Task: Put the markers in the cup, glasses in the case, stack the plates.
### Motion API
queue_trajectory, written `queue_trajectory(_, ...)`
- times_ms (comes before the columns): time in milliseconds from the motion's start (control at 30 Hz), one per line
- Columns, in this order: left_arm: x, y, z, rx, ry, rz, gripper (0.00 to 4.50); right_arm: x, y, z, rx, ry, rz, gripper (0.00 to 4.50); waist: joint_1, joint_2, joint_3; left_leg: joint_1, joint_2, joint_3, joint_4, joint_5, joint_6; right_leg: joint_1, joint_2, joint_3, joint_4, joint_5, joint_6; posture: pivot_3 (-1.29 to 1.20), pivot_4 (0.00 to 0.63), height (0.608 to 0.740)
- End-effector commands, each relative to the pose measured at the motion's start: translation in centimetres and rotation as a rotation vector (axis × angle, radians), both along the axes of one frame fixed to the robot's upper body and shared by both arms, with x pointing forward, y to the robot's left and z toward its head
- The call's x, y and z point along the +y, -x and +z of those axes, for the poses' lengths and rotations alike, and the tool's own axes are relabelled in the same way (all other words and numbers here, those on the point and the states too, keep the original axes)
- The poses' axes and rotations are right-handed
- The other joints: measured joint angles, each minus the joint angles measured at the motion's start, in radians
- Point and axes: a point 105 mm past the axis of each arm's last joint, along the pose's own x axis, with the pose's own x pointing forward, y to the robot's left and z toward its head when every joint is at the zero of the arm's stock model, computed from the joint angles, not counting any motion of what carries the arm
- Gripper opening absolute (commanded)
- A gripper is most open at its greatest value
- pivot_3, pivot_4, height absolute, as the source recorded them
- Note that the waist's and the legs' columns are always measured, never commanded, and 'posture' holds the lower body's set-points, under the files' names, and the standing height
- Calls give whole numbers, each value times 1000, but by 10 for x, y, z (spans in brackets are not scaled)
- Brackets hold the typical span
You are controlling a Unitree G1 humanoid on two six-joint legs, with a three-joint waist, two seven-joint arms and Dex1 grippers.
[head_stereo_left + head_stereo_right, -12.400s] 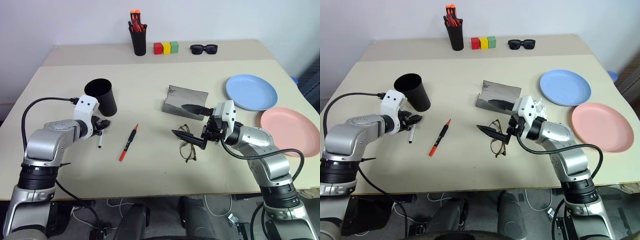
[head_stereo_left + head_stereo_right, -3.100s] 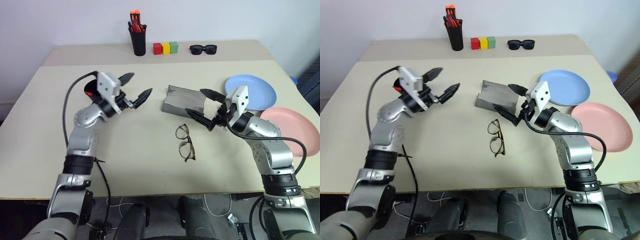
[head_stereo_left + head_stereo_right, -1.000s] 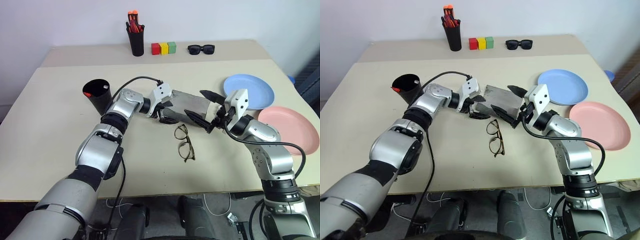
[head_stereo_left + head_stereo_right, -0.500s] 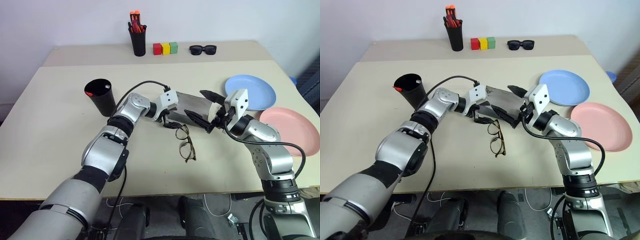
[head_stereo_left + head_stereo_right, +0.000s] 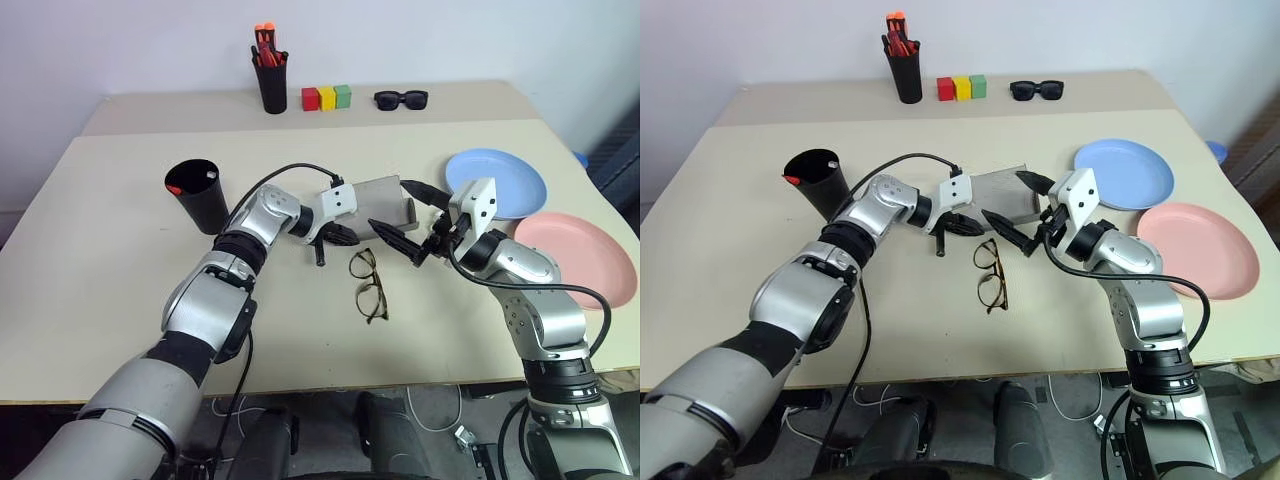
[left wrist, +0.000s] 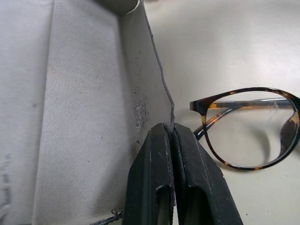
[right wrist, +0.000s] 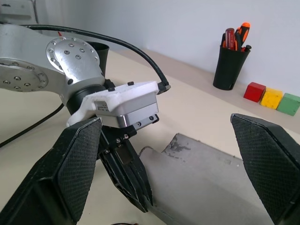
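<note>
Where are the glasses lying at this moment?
The glasses lie folded on the table near its middle, just in front of the grey case, below and between the left gripper and the right gripper.

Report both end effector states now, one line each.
Left end effector: closed, pinching the flap edge of the case.
Right end effector: open, holding nothing.

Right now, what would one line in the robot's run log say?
left hand: shut on case flap edge | case: lid lifted | glasses: on table, outside case | right hand: open, beside case
</note>
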Motion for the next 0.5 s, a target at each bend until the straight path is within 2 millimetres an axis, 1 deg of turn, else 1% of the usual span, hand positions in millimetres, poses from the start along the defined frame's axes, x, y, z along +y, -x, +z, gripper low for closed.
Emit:
queue_trajectory(33, 19, -2, 5, 18, -49, -4, 46, 2, 4, 16, -67, -7, 15, 4500, -1, 0, 0, 0, 0, 0, 0, 0, 0, 0, 0, 0, 0, 0, 0, 0, 150, 740)
queue_trajectory(167, 39, -1, 21, 18, -79, -29, 46, 2, 4, 15, -64, -8, 15, 4500, -2, 0, 0, -1, 0, 0, 0, 0, 0, -1, 0, 0, 1, 0, 0, 0, 150, 740)
queue_trajectory(267, 56, 3, 32, 20, -92, -65, 46, 2, 4, 15, -64, -5, 18, 4500, 1, 0, 0, -2, 0, 0, 0, 0, 0, -2, 0, 0, 1, 0, 0, 0, 150, 740)
queue_trajectory(400, 74, 16, 41, 71, -66, -107, 46, 3, 3, 16, -66, -5, 20, 4500, 2, 0, 0, -2, 0, 0, 0, 0, 0, -2, 0, 0, 1, 0, 0, 0, 150, 740)
queue_trajectory(500, 91, 27, 40, 101, -80, -120, 46, 3, 3, 16, -65, -5, 23, 4500, 2, 0, 0, -2, 0, 0, 0, 0, 0, -2, 0, 0, 1, 0, 0, 0, 150, 740)
